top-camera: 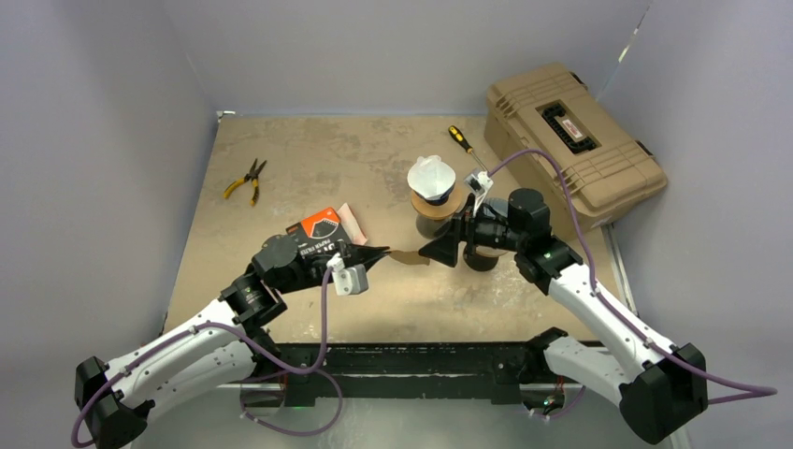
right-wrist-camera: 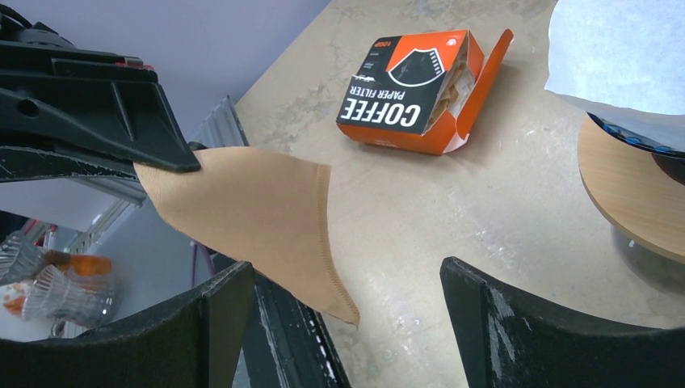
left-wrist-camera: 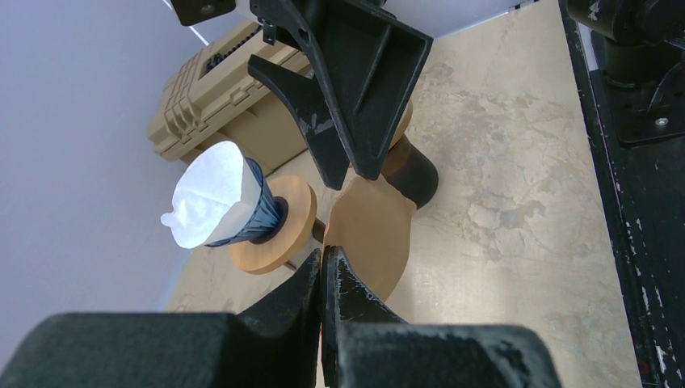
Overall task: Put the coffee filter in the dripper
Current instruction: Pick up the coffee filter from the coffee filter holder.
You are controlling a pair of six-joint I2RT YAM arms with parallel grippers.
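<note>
In mid-air, left hand [top-camera: 382,253] pinches the brown coffee filter [right-wrist-camera: 250,210]

A screwdriver [top-camera: 465,145] lies beside the tan case [top-camera: 575,140], pliers [top-camera: 246,180] and orange carton [top-camera: 318,229] apart.

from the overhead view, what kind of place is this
Probably a robot lab test cell, not a kitchen: plain grey panels box in a stained tabletop, and a tan tool case, pliers and a screwdriver sit out with the coffee dripper.
</note>
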